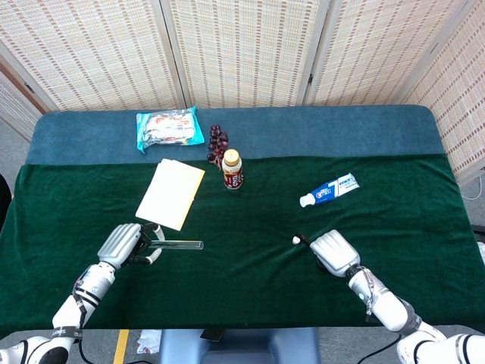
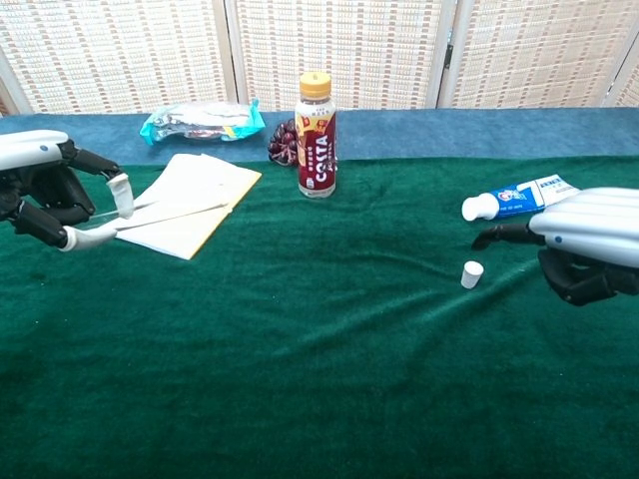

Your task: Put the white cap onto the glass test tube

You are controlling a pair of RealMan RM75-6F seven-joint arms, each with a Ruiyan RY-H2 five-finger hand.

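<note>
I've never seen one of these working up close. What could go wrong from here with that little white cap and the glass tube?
The white cap lies loose on the green cloth, just off the right hand; being small, it may roll or slip away when picked up. The left hand holds the glass test tube by one end, so it could tilt or slip. The tube is clear and thin, so lining the cap up may miss.
</note>
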